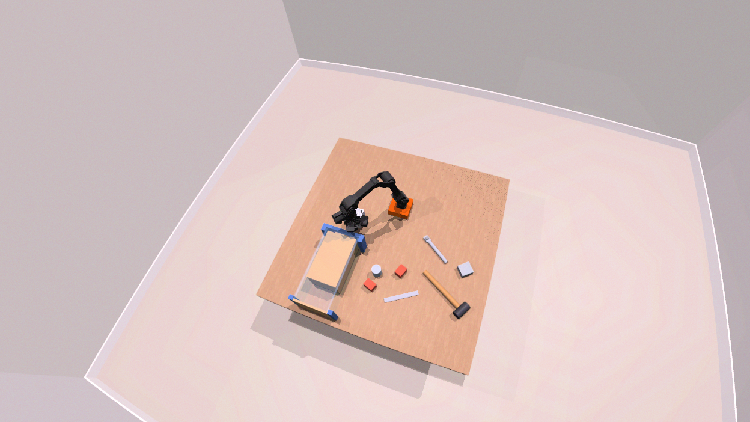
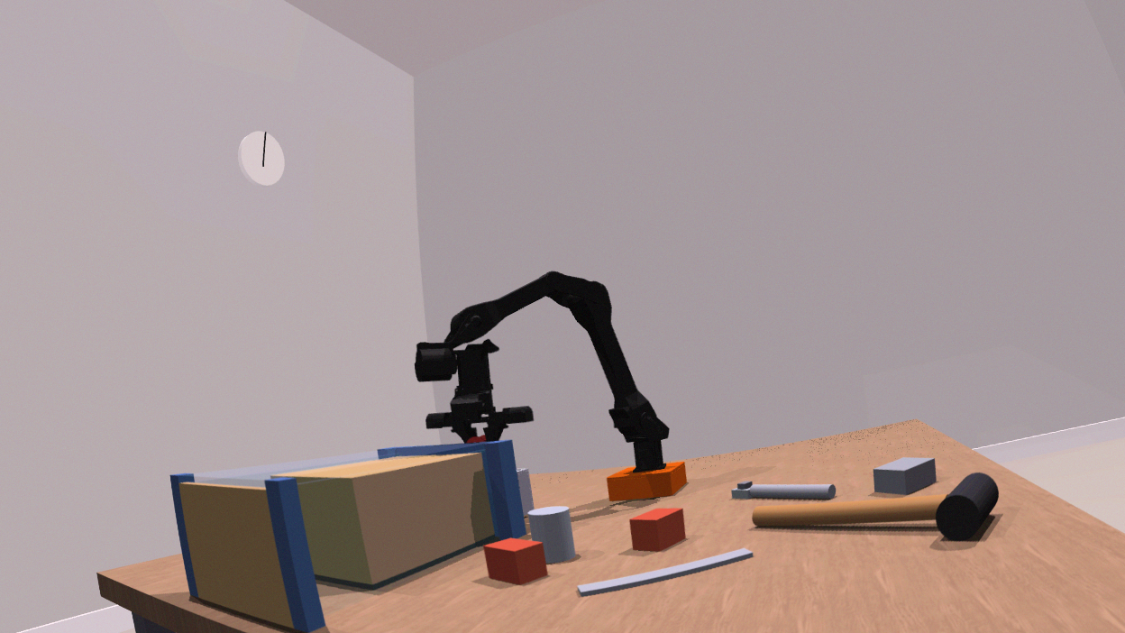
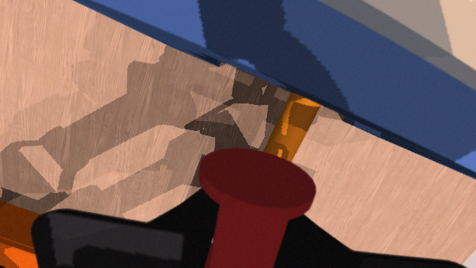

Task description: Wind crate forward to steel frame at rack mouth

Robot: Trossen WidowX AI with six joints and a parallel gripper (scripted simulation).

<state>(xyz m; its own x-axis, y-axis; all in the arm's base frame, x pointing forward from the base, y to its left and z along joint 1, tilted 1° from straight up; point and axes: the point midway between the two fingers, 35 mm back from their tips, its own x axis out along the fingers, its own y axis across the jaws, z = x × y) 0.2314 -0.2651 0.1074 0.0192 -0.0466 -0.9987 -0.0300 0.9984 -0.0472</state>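
The tan crate [image 1: 333, 256] [image 2: 433, 511] sits flat in the clear-panelled cubby, its front close behind the blue frame [image 1: 362, 243] [image 2: 503, 488] [image 3: 383, 96] at the mouth. I cannot tell whether they touch. An orange strap [image 3: 302, 128] runs out under the frame. The pale winch [image 1: 359, 211] [image 2: 525, 490] stands in front of the frame, mostly hidden. My gripper [image 1: 351, 229] [image 2: 477, 437] is shut on the red grip of the winch handle [image 3: 256, 180], upright just outside the frame. The handle's lower end and square key are hidden.
On the bench [image 1: 419, 335] lie a grey cylinder [image 1: 375, 270] [image 2: 552, 535], two red blocks [image 1: 400, 270] [image 1: 369, 285], a flat bar [image 1: 401, 296] [image 2: 664, 573], a grey tool [image 1: 436, 250] [image 2: 791, 490], a mallet [image 1: 441, 290] [image 2: 849, 511] and a grey block [image 1: 465, 269] [image 2: 903, 476].
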